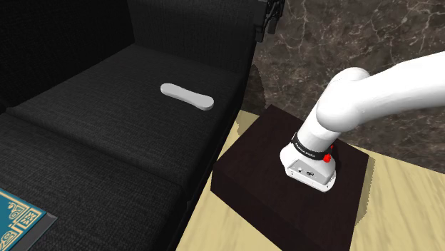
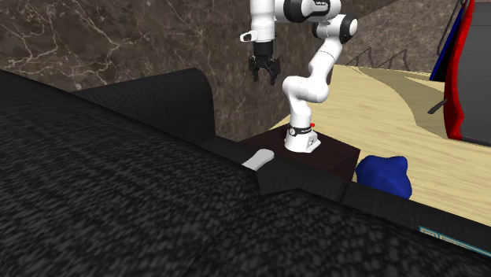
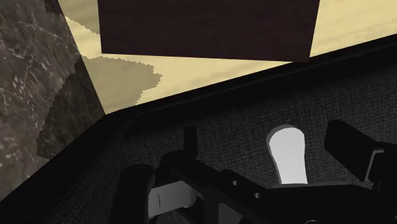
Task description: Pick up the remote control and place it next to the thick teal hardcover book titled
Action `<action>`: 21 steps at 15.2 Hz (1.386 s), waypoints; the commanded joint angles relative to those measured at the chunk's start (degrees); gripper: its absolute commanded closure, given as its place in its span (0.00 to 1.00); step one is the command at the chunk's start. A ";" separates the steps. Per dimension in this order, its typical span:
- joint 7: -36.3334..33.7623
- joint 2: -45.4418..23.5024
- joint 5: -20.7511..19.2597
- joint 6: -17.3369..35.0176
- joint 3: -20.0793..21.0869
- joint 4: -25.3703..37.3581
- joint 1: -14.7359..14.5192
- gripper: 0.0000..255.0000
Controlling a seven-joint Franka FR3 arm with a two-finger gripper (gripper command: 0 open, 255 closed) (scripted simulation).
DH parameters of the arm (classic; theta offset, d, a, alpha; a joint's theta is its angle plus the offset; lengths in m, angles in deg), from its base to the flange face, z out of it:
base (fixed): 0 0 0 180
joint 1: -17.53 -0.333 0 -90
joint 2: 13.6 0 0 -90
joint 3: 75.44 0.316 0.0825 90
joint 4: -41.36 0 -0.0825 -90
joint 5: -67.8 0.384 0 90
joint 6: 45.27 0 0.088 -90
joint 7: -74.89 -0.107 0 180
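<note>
Currently, item by item:

1. My gripper (image 2: 265, 75): all black, fingers spread apart and holding nothing. It hangs high in the air, pointing down, above the end of the sofa (image 1: 107, 150) nearest my stand (image 1: 285, 178).
2. Remote control (image 1: 187, 97): pale grey, long and rounded, lying flat on the dark seat cushion, near the front edge and towards the stand's end of the sofa (in the wrist view it sits between my two fingers but far below them, untouched).
3. Book (image 1: 18, 217): teal cover with a gold pattern, flat on the seat at the shoulder view's lower left corner, well apart from the remote control.
4. Blue lump (image 2: 385, 175): beside the stand in the second exterior view; I cannot tell what it is.
5. Surroundings: dark marbled wall (image 1: 335, 36), tan floor (image 1: 399, 214).
</note>
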 commanded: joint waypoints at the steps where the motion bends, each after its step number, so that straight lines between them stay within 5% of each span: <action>1: 0.00 0.00 0.00 0.00 0.00 0.00 0.00 0.00; 11: -2.54 -12.77 3.28 20.67 5.66 -4.76 -3.77 0.00; 21: -5.94 -31.69 2.92 39.41 11.46 -1.48 -6.17 0.00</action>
